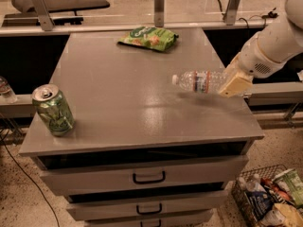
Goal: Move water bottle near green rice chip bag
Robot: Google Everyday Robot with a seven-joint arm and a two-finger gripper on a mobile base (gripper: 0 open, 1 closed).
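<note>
A green-patterned silver-topped drink can (53, 110) stands at the grey tabletop (123, 93)'s front-left corner; a crinkly green rice chip bag (148, 38) lies by the far edge. Near the right edge, the gripper (233, 82) clasps a clear ribbed plastic water bottle (199, 81) horizontally in its fingers (235, 85).

We have a single view, so nothing is shared. We look down from high in front of the cabinet (142, 144), facing across its top (118, 89) toward the far rail (94, 29), near enough that the top fills most of the frame and the drawers (199, 174) show below. The gripper (233, 83) sits at right, clamped on the base end of the bottle (199, 81).
</note>
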